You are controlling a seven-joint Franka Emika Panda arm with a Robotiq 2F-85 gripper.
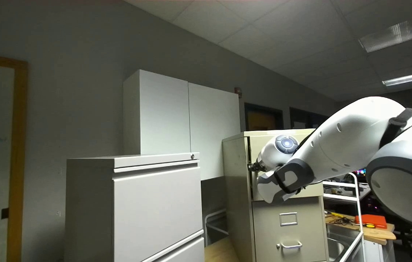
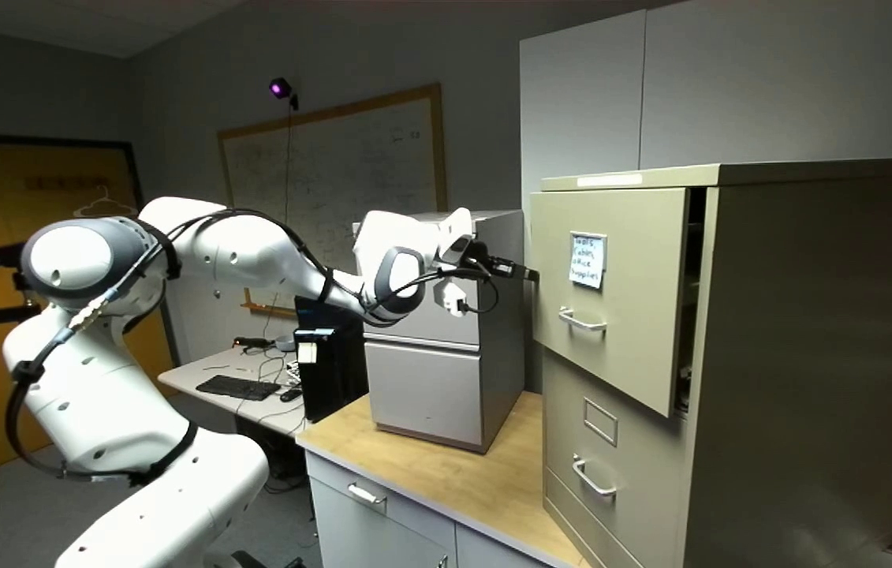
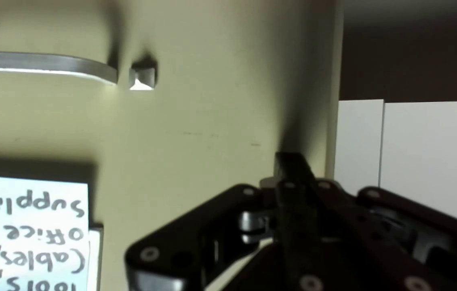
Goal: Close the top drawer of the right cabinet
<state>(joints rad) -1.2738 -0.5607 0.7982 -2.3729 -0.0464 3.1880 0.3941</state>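
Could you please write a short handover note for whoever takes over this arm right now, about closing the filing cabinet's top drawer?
Gripper: jaws shut, holding nothing; the tips are at or close to the top drawer, near one side edge of its front. Actual contact is unclear.
Where things are: the drawer is partly open, its front standing out from the beige filing cabinet with a dark gap behind it.
Done: the jaws are shut and lined up with the front, clear of the handle.
Left: push the drawer in until flush. Pushing nearer the middle might keep it straighter.
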